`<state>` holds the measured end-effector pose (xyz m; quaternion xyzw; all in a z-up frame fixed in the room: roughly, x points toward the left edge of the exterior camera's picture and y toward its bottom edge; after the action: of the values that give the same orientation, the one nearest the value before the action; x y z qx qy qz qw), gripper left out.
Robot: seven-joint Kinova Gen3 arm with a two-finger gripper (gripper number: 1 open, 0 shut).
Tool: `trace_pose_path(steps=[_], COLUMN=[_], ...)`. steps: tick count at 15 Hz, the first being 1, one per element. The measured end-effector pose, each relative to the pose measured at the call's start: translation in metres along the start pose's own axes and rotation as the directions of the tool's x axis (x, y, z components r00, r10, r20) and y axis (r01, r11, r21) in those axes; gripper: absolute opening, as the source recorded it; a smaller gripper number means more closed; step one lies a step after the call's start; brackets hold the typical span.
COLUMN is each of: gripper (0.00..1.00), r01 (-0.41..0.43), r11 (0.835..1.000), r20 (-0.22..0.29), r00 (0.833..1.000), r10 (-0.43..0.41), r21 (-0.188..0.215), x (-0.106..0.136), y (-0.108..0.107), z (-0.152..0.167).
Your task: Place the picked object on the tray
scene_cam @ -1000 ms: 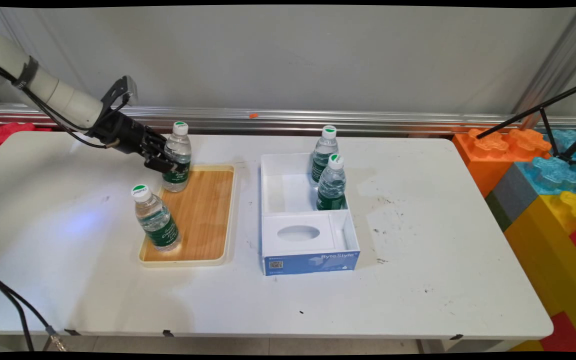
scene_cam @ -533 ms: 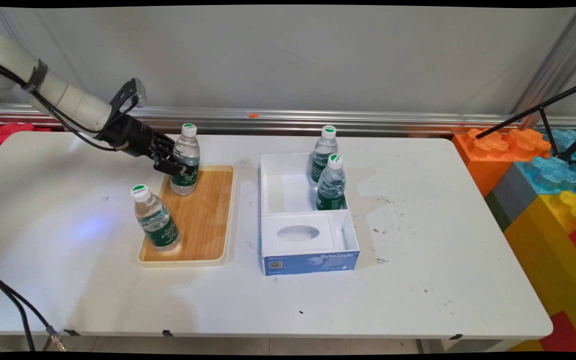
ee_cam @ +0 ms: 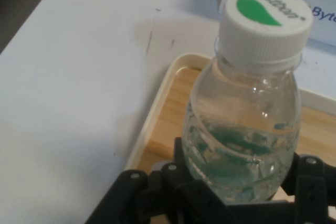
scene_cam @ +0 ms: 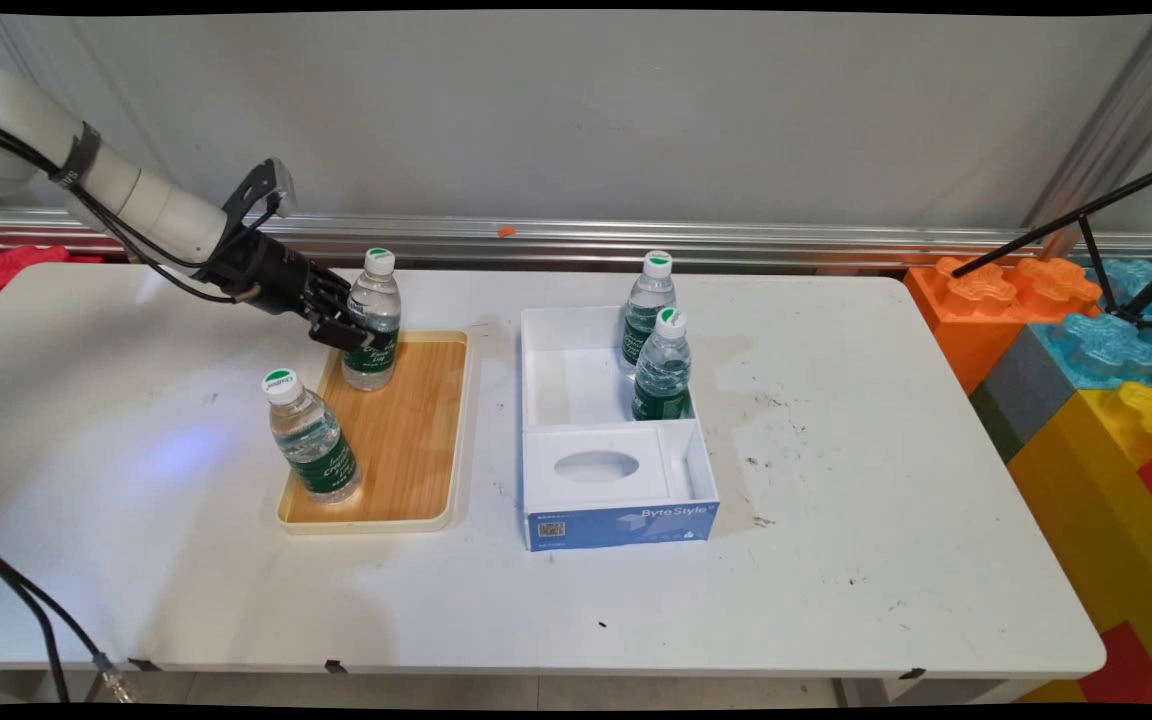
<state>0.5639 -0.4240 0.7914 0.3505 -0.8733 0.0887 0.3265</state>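
**Gripper clamped on bottle at tray's far end**

The gripper (scene_cam: 354, 333) is closed round a water bottle (scene_cam: 373, 318), upper left of centre in main view, fingers on its green label. Bottle is upright w/ white cap, its base at the far end of the wooden tray (scene_cam: 406, 440). Hand view: same bottle (ee_cam: 247, 114) fills the frame's centre-right, gripper (ee_cam: 231, 192) linkage hugging its lower body, tray (ee_cam: 157, 124) rim & white table (ee_cam: 68, 87) to the left.

A 2nd bottle (scene_cam: 309, 436) stands at the tray's near-left corner, well apart. Right of the tray, mid-frame, an open white box (scene_cam: 616, 490) w/ blue front holds 2 more bottles (scene_cam: 662, 365) in its far right corner. Coloured blocks (scene_cam: 1086, 370) at right edge.
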Motion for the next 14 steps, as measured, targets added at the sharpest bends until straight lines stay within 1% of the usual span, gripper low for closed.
trace_pose_path(steps=[7,14], gripper=[0.00,0.00], r01=[0.003,-0.001], r11=[1.000,1.000], r20=[0.009,0.042], r00=[1.000,0.999], r10=[-0.003,0.000], r21=[0.004,0.001], x=[-0.003,-0.016], y=[-0.004,-0.009], z=[0.000,-0.008])
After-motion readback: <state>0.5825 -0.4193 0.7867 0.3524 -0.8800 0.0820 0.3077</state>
